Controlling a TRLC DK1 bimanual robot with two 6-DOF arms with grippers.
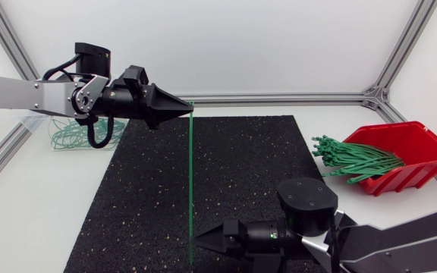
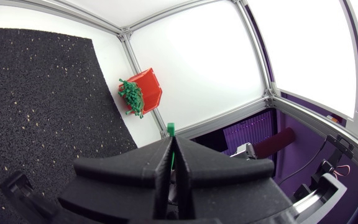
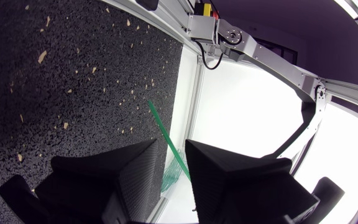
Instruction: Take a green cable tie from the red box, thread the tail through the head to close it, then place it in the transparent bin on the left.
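Our left hand (image 1: 188, 109) pinched the green cable tie (image 1: 190, 178) at its head, stretched above the black mat (image 1: 139, 201). Our right hand (image 1: 200, 244) seemed open around the tail, which could slip out and swing.

Green cable tie (image 2: 170, 129) tight in the left gripper (image 2: 171, 148); red box (image 2: 152, 86) of ties (image 2: 132, 99) ahead, beside the black mat (image 2: 42, 112)
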